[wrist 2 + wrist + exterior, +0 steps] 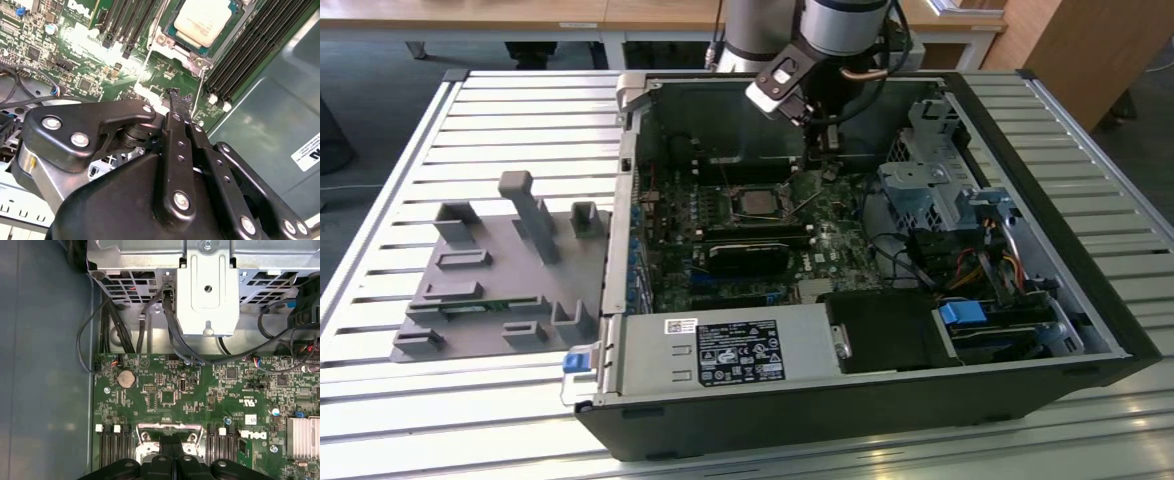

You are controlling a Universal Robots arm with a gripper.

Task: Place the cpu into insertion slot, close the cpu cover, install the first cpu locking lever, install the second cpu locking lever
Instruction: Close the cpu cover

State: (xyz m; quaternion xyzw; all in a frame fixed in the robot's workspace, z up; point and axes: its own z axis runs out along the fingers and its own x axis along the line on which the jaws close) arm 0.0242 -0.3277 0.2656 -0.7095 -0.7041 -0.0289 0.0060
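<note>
Cpu (207, 22) seated, cpu cover (175, 49) down; end effector (180, 96) pinched together, empty, beside raised locking lever (199, 90). Lever step, apparently.

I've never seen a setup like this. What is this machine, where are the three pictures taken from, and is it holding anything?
This is a robot arm reaching into an open computer case that lies on a slatted table. The exterior view comes from a camera standing off the arm; both wrist views come from cameras riding on the arm, facing the green motherboard. The black pincer is its end effector; its two fingers are pressed together, holding nothing. Just past its tips the cpu, a pale metal square, sits in its insertion slot. Beside the case, on the exterior view's left, lies a grey fixture.
</note>
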